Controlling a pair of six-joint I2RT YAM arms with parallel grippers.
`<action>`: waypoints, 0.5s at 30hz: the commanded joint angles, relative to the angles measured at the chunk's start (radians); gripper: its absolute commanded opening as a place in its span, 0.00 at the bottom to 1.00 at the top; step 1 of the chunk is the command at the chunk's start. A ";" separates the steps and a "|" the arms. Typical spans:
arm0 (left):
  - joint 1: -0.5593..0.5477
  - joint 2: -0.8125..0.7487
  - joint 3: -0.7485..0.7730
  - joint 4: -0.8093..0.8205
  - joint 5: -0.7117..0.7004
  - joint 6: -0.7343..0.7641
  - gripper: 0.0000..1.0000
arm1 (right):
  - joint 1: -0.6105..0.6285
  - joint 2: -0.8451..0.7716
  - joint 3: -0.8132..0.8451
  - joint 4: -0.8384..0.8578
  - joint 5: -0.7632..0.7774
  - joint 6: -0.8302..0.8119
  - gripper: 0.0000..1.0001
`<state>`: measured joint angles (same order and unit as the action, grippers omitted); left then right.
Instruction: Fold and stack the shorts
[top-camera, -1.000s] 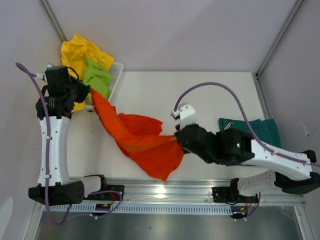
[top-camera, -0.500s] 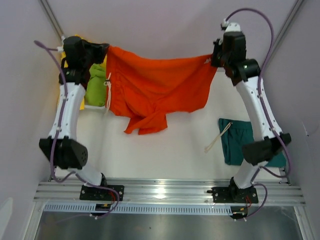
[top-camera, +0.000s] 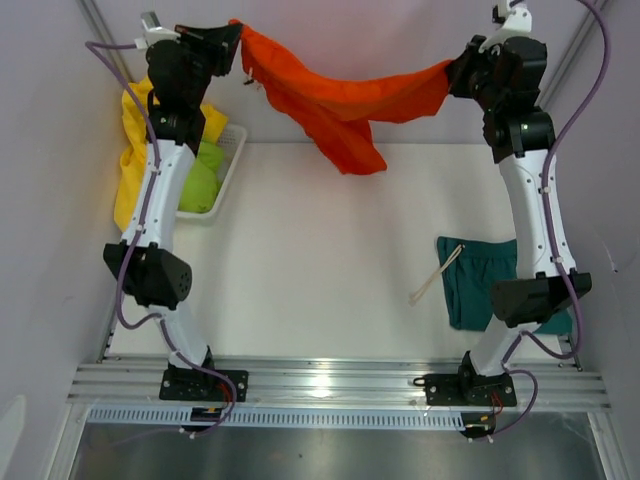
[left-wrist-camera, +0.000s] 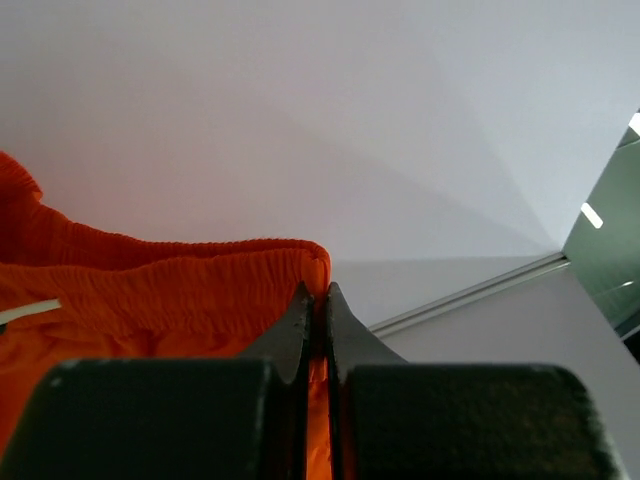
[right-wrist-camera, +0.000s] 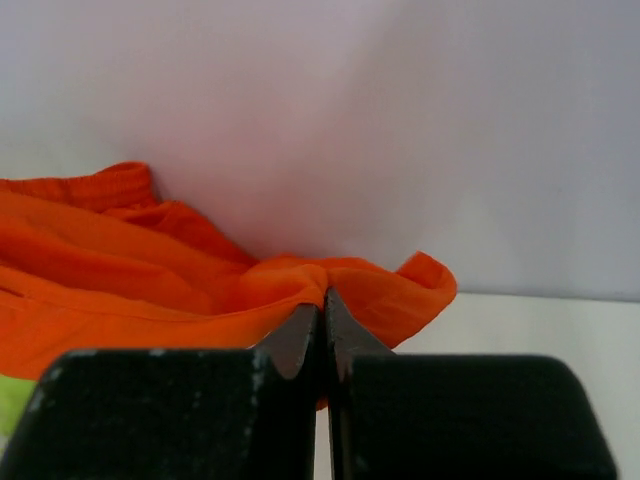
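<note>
The orange-red shorts (top-camera: 335, 105) hang stretched in the air between both grippers, high at the back of the table, sagging in the middle. My left gripper (top-camera: 238, 38) is shut on the elastic waist (left-wrist-camera: 200, 290). My right gripper (top-camera: 452, 72) is shut on a hem corner of the same shorts (right-wrist-camera: 150, 260). The dark teal shorts (top-camera: 490, 278) lie folded flat on the table at the right, with a pale drawstring (top-camera: 436, 274) trailing left. The lime green shorts (top-camera: 198, 178) lie in the white basket (top-camera: 232, 148). The yellow shorts (top-camera: 132, 170) drape over its left side.
The basket stands at the table's back left corner. Grey walls enclose the left, back and right sides. A metal rail (top-camera: 330, 380) with both arm bases runs along the near edge.
Both arms have swung up and back, lifting the orange-red shorts off the table and spreading them between the grippers; they now hang higher and farther back than half a second ago.
</note>
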<state>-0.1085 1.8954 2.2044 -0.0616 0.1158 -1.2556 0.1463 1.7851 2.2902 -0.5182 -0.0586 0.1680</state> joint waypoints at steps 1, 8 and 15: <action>0.006 -0.156 -0.275 0.205 -0.011 0.036 0.00 | -0.001 -0.099 -0.217 0.101 -0.093 0.002 0.00; 0.009 -0.380 -0.540 0.226 -0.097 0.130 0.00 | -0.002 -0.345 -0.532 0.206 -0.132 0.036 0.00; 0.009 -0.633 -0.552 0.198 -0.111 0.205 0.00 | 0.041 -0.539 -0.465 0.141 -0.257 0.056 0.00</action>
<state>-0.1043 1.4742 1.6367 0.0097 0.0311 -1.1126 0.1593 1.4132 1.7603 -0.4442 -0.2340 0.2096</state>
